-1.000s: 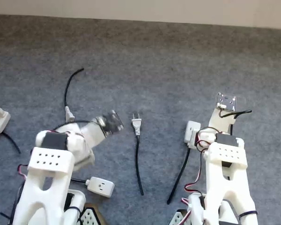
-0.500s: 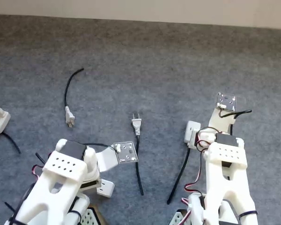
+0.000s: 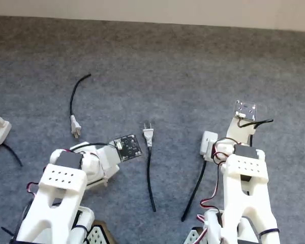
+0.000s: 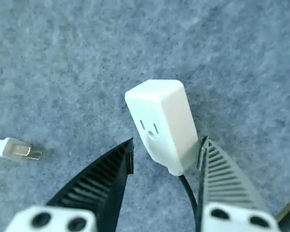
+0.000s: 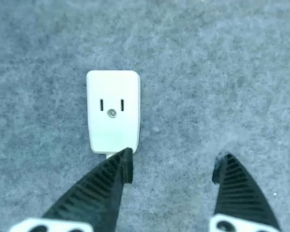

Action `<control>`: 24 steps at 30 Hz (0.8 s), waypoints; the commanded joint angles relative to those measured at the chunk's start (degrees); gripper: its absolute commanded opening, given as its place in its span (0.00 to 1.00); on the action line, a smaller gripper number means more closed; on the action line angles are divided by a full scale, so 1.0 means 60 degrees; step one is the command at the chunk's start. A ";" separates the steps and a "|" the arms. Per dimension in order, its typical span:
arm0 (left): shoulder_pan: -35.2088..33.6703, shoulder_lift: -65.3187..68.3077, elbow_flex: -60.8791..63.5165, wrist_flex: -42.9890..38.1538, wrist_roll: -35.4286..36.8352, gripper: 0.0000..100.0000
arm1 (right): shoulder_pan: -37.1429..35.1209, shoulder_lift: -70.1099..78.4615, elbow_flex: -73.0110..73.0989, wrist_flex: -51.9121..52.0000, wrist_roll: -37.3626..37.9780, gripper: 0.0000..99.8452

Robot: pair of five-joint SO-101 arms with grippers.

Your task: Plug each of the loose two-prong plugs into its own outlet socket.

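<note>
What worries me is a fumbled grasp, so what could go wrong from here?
The left arm's open jaws straddle a tilted socket that sits nearer one jaw; closing could twist or shove it instead of gripping. The right arm's open jaws sit off-centre: the flat socket lies at one jaw tip, not between them, so closing would likely miss. The loose plug nearby could be swept aside.

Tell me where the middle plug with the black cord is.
In the high view the plug lies on the carpet between the two arms, close beside the left arm, with a white socket nearer the right arm.
</note>
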 commanded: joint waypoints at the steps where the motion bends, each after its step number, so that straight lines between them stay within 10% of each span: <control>1: -0.0168 -0.0037 -0.0476 -0.0381 0.0088 0.21 | -0.0066 -0.0227 -0.0139 -0.0139 -0.0015 0.26; 15: -0.2308 -0.0022 -0.1399 -0.1011 -0.0366 0.21 | -0.0066 -0.0227 -0.0139 -0.0139 -0.0015 0.26; 24: -0.2264 0.0212 -0.2703 -0.1114 0.1846 0.40 | -0.0066 -0.0227 -0.0139 -0.0139 -0.0015 0.26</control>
